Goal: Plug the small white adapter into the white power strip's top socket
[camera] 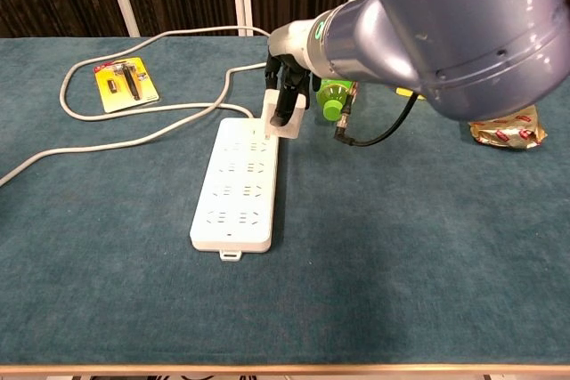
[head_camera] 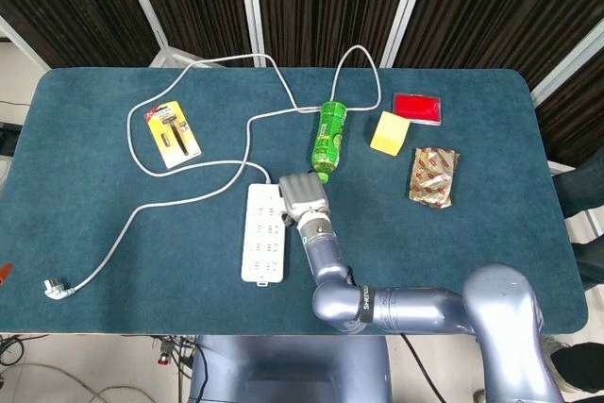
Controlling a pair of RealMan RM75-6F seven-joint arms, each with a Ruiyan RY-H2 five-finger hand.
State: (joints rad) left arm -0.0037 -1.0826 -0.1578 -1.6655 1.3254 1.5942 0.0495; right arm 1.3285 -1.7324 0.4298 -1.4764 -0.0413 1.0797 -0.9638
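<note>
The white power strip (head_camera: 263, 233) (camera: 236, 184) lies flat near the table's front centre, its cord running off its far end. My right hand (head_camera: 304, 197) (camera: 287, 86) hovers over the strip's far right corner, fingers pointing down. It pinches the small white adapter (camera: 283, 124), which sits tilted at the right edge of the top socket row (camera: 252, 142). Whether its prongs are inside a socket cannot be told. In the head view the hand hides the adapter. My left hand shows in neither view.
A green bottle (head_camera: 329, 136) (camera: 334, 98) lies just behind the hand. A yellow block (head_camera: 389, 132), red box (head_camera: 417, 108) and foil snack packet (head_camera: 434, 176) sit to the right. A carded tool (head_camera: 172, 136) (camera: 124, 83) lies left. The white cord (head_camera: 189, 197) loops to a plug (head_camera: 55, 288).
</note>
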